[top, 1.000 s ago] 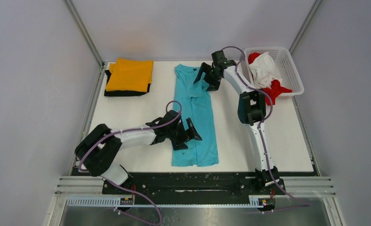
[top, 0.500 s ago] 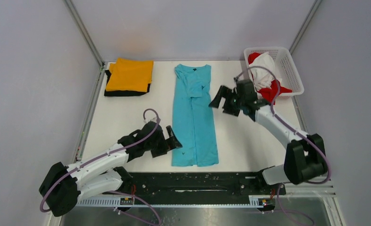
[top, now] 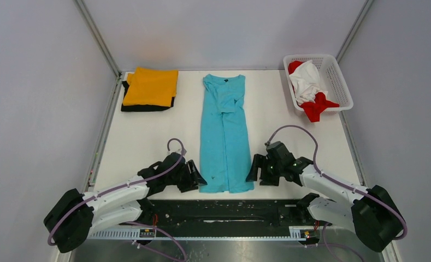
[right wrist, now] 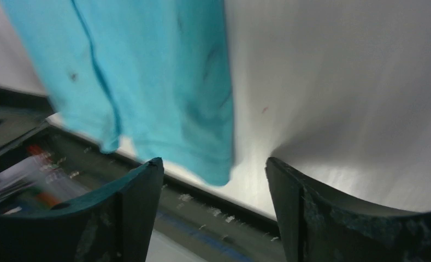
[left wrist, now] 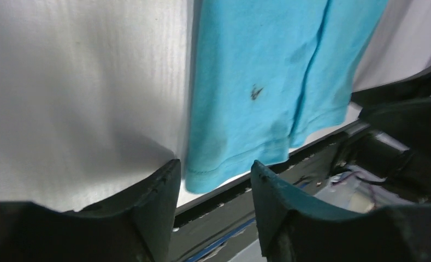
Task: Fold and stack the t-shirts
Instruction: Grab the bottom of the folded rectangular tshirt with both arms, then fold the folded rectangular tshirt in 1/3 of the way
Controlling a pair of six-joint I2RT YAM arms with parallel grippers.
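Turquoise t-shirt (top: 224, 134) lies flat mid-table (top: 147, 136), folded lengthwise into a long strip, collar at the far end, hem at the near edge.

Left gripper (left wrist: 214, 166) is low at the hem's near-left corner. Jaws are spread, nothing clamped, and the corner of the cloth sits in the gap between the fingers.

Right gripper (right wrist: 213, 164) is mirrored at the near-right corner, jaws also spread wide with the hem corner showing between them. That wrist view is blurred, so I can't tell whether either finger touches the cloth.

Orange t-shirt (top: 150, 86) is folded on top of the black t-shirt (top: 127, 99) in the far-left corner. White t-shirt (top: 306, 79) and red t-shirt (top: 315, 109) are bunched in the lattice basket (top: 336, 76) at far right, the red one spilling over its near rim.
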